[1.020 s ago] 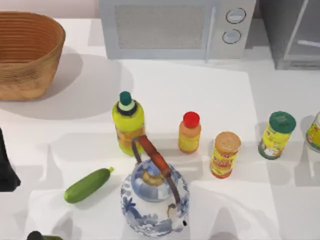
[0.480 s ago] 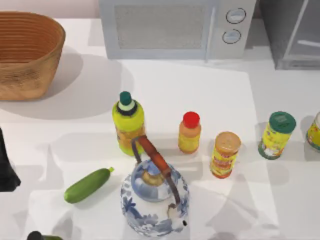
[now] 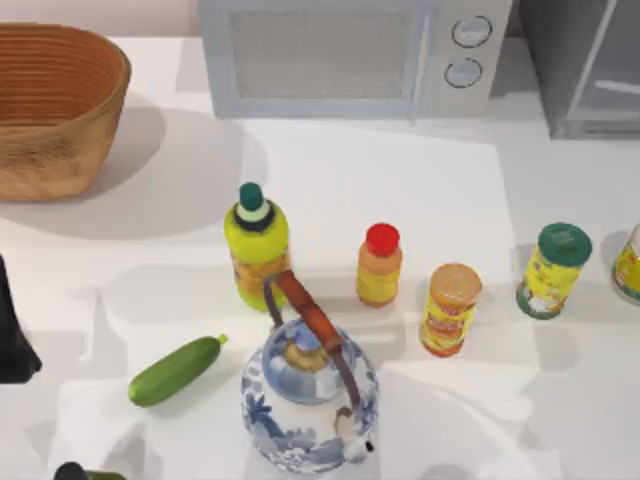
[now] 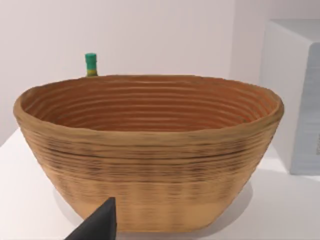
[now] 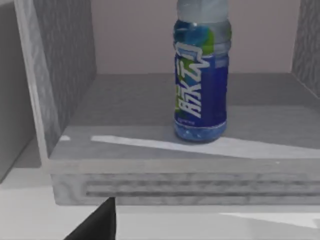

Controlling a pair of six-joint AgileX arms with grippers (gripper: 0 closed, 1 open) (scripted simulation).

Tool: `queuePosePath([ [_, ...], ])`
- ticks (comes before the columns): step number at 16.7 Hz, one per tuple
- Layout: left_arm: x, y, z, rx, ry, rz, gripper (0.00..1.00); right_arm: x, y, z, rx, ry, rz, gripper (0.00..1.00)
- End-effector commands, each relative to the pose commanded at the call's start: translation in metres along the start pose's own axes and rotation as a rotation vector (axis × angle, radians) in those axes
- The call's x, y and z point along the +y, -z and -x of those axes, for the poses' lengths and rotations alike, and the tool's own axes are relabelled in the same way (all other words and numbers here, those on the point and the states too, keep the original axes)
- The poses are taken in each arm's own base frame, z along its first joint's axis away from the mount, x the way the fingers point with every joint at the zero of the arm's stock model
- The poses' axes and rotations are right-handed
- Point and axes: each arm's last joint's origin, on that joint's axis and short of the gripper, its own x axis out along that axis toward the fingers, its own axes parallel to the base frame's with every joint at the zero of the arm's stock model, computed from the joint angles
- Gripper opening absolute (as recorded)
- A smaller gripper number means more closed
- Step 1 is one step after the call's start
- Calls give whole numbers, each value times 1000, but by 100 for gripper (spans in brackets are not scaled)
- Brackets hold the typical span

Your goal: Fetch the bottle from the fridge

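Bottle: the bottle (image 5: 201,75) stands upright on the floor of the fridge (image 5: 190,165), close to the front lip; its blue label faces the right wrist camera and the cap is cut off above
Fridge: at the table's far right corner in the top view (image 3: 590,70), beside the microwave (image 3: 355,55); the door is open, so the inside is reachable
Right hand: a dark fingertip (image 5: 97,222) sits low before the fridge's front edge, apparently lined up for a straight reach in; whether the fingers are apart or together I cannot tell
Left hand: parked at the table's left edge, facing the wicker basket (image 4: 150,150); one dark fingertip (image 4: 100,222) shows, its opening impossible to judge
Progress: judged early, since the bottle is not yet grasped
Risk: the narrow base could tip if nudged
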Motion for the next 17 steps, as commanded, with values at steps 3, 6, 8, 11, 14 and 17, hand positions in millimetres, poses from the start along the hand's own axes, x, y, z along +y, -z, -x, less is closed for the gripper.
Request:
queuePosePath([
  [3,0,0,0,0,0,0,100,-12,13,-4,-9,-1,3,100],
  [6,0,0,0,0,0,0,100,-18,20,-5,-19,-1,8,100],
  [8,0,0,0,0,0,0,100,-19,20,-5,-21,-1,9,100],
  [11,0,0,0,0,0,0,100,-18,20,-5,-17,-4,7,100],
  [14,0,0,0,0,0,0,100,-19,22,-15,-10,-5,4,100],
  [17,0,0,0,0,0,0,100,-25,25,-49,0,-3,3,100],
])
